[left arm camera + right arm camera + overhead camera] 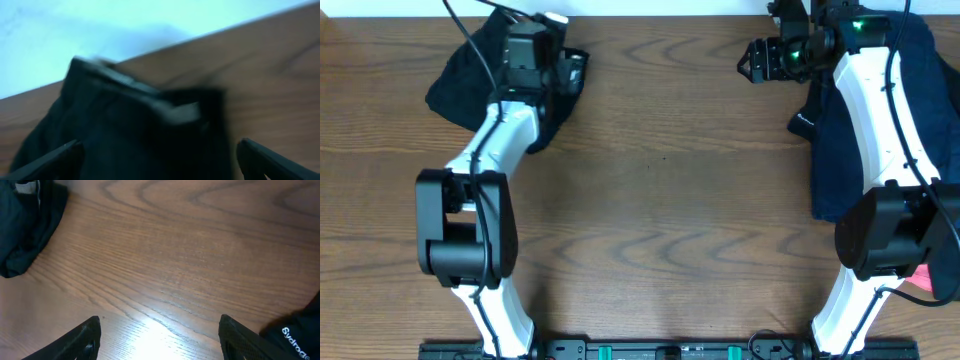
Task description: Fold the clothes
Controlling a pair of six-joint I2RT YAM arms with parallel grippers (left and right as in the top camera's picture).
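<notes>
The black shorts (460, 85) lie bunched at the back left of the table, near its far edge. My left gripper (545, 45) hangs right over them, open. In the left wrist view the crumpled black shorts (140, 125) fill the space between the two spread fingertips (55, 160), and nothing is pinched. My right gripper (760, 58) is at the back right, open over bare wood. In the right wrist view its fingers (75, 340) stand wide apart above the table, and a fold of the black shorts (25, 225) with a pale label shows far off at the upper left.
A heap of navy-blue garments (920, 110) lies along the right side under the right arm, and its printed edge (300, 340) shows beside the right fingers. A coral-pink garment (925, 280) peeks out at the front right. The wooden table (660, 200) spans the middle.
</notes>
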